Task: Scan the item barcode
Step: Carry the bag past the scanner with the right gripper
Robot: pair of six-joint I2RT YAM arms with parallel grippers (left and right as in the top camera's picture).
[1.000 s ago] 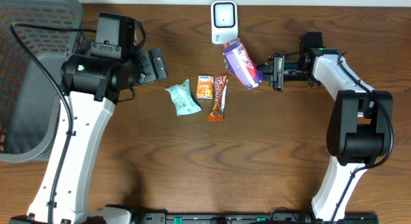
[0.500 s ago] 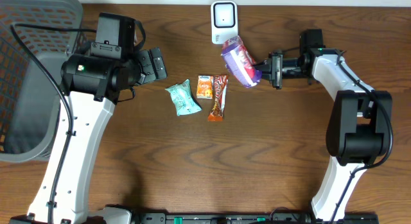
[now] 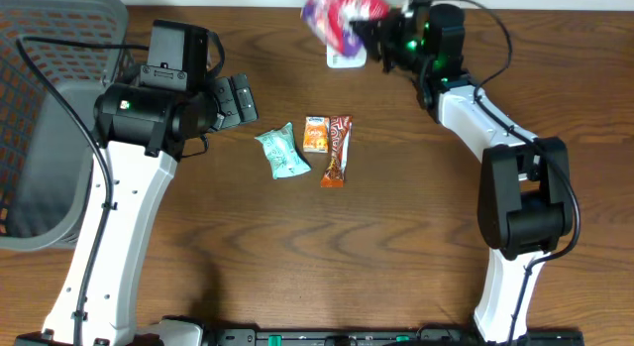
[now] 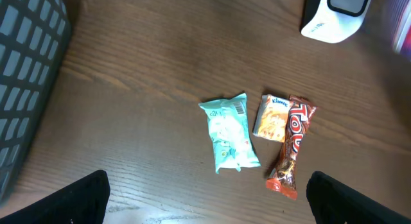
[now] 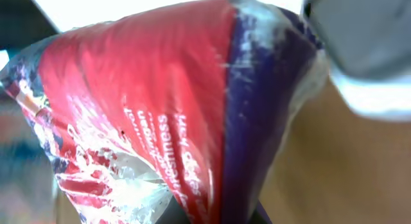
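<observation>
The item, a red and purple snack bag, hangs blurred over the white scanner at the table's far edge. My right gripper is shut on the bag's right end. In the right wrist view the bag fills the frame, with the scanner blurred at the upper right and the right gripper barely showing at the bottom. No barcode shows on the bag. My left gripper stands open and empty left of the packets; in its own view the left gripper spans bare wood.
A teal packet, a small orange packet and a red chocolate bar lie mid-table. They show again in the left wrist view: teal packet, orange packet, chocolate bar. A grey basket fills the left side.
My right arm has swung the bag from beside the scanner's right up and left, over the scanner. The left arm and the packets have not moved.
</observation>
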